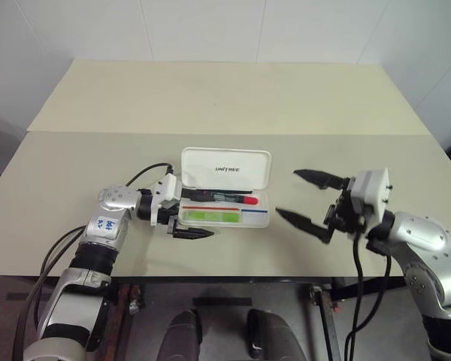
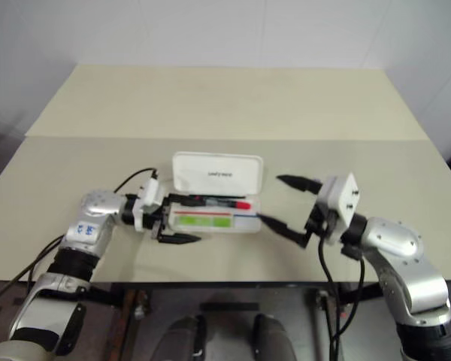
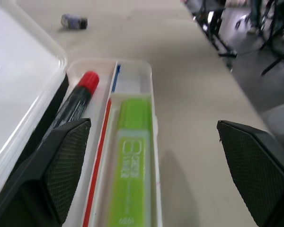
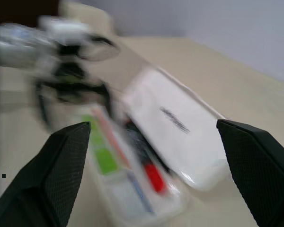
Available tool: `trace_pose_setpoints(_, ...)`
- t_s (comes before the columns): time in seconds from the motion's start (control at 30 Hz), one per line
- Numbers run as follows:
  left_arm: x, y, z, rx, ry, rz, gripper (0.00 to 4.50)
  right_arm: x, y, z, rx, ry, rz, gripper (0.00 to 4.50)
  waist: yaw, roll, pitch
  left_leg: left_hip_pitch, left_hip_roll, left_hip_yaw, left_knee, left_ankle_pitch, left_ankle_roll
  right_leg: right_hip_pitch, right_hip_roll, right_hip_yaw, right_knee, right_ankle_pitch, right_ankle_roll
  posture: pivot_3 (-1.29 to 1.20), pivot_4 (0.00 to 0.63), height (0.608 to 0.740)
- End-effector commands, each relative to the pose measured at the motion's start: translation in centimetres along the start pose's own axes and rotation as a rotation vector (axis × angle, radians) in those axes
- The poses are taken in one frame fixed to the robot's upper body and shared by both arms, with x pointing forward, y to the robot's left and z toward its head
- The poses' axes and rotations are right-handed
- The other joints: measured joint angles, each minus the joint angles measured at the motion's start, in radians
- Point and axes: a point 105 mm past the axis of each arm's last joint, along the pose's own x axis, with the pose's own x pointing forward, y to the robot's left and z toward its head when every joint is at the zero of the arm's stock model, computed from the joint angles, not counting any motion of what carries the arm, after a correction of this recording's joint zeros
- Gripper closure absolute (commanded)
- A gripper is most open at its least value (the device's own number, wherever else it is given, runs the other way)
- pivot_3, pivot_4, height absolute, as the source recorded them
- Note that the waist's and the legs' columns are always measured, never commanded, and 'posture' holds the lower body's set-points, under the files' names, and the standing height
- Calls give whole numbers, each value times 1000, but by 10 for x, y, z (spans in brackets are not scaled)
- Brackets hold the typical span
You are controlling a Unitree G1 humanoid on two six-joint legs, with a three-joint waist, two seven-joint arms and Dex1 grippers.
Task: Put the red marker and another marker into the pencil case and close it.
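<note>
The white pencil case (image 1: pixel 225 168) lies open mid-table, its lid propped up at the back. The red marker (image 1: pixel 227 198) rests in the rear slot and the lime-green marker (image 1: pixel 210 216) in the front slot. My left gripper (image 1: pixel 204 215) is open at the case's left end, one finger by the red marker's barrel and the other in front of the case. The left wrist view shows the red marker (image 3: pixel 80 97) and the green marker (image 3: pixel 132 156) lying loose between its fingers. My right gripper (image 1: pixel 288 193) hangs open just right of the case, holding nothing.
The beige table (image 1: pixel 210 105) stretches far behind the case, with a seam across it. Its front edge (image 1: pixel 233 275) runs close below both grippers. A black cable (image 1: pixel 146 174) loops over the left wrist. A small dark object (image 3: pixel 74 21) sits on the table beyond the case.
</note>
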Motion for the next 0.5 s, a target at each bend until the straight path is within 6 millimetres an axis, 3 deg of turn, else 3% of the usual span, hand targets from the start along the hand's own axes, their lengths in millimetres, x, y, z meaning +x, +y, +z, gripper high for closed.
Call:
trace_pose_setpoints(0.03,-6,0,24,47,-75,-1,22,-4,-33,-15,-3,77,-220,0,0,0,0,0,0,0,0,0,0,0,0,0,0,0,0,0,150,740)
trace_pose_setpoints(0.2,-9,-4,44,71,-109,-3,22,-2,-67,-45,81,127,-515,0,-1,0,0,0,0,0,-1,0,0,0,1,0,0,0,0,0,150,740)
trace_pose_setpoints(0.5,-14,-4,77,118,-155,36,22,4,-87,-86,112,167,-811,0,-21,0,0,0,0,0,-2,0,0,0,2,1,1,0,0,0,150,740)
